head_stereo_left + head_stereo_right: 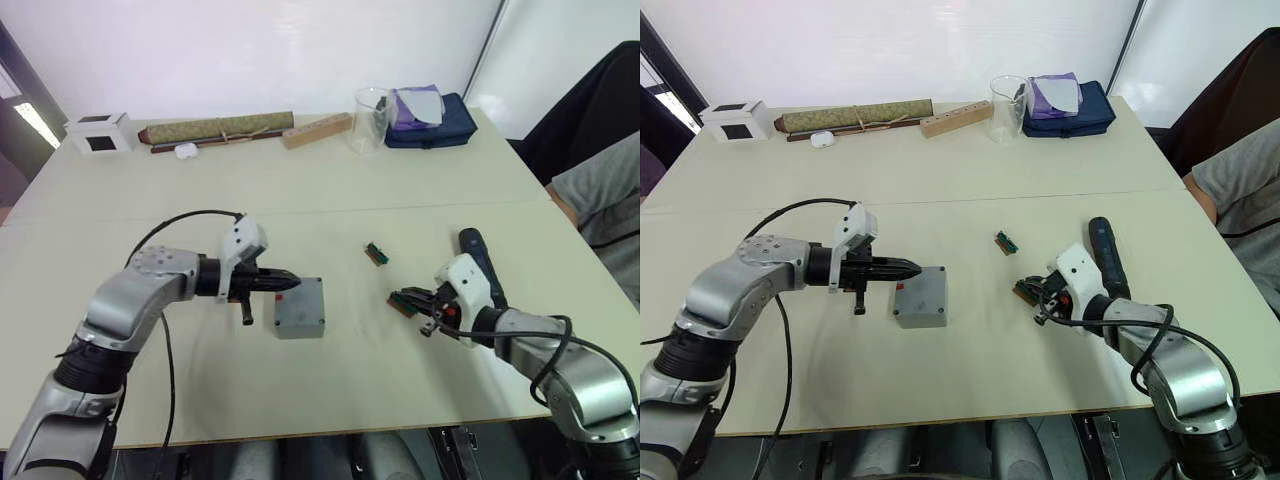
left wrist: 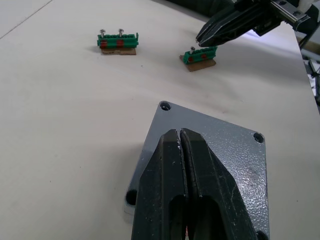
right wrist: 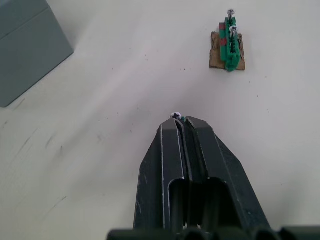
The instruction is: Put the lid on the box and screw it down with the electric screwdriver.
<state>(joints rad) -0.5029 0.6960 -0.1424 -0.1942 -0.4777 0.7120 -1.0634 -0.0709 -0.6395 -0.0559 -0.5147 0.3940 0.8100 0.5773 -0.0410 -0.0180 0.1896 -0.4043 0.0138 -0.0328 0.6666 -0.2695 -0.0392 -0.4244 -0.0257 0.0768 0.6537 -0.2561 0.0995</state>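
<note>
Lid [image 2: 210, 150] lies under closed left pincer [image 2: 180, 137], atop box [image 1: 299, 325].

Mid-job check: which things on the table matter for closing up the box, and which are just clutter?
Job: lid, box, electric screwdriver, green screw holder, second screw holder.
Clutter: white cube, rolled bundle, wooden block, beaker, blue pouch.
</note>
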